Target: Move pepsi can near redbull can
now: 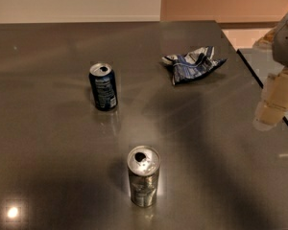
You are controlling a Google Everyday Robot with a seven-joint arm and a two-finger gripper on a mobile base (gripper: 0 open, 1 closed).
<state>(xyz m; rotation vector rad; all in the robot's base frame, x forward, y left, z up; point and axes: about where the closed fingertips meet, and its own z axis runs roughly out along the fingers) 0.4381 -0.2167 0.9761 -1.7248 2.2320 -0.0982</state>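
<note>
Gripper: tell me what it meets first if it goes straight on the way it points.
The gripper, at the right edge, points down. It would probably meet the table near its right edge first, clear of the pepsi can and redbull can, though depth is unclear.

Crumpled blue-and-white snack bag [192,63] lying flat, far right part of dark grey table [43,143]. Glossy top, light glare near left corner. Gripper [268,118] at right edge of view, apart from bag.

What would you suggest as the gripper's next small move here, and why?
Probably bring the gripper across the table toward the pepsi can. It hangs at the view's right edge, far from that can, which stands upright and untouched, apart from the redbull can.
</note>
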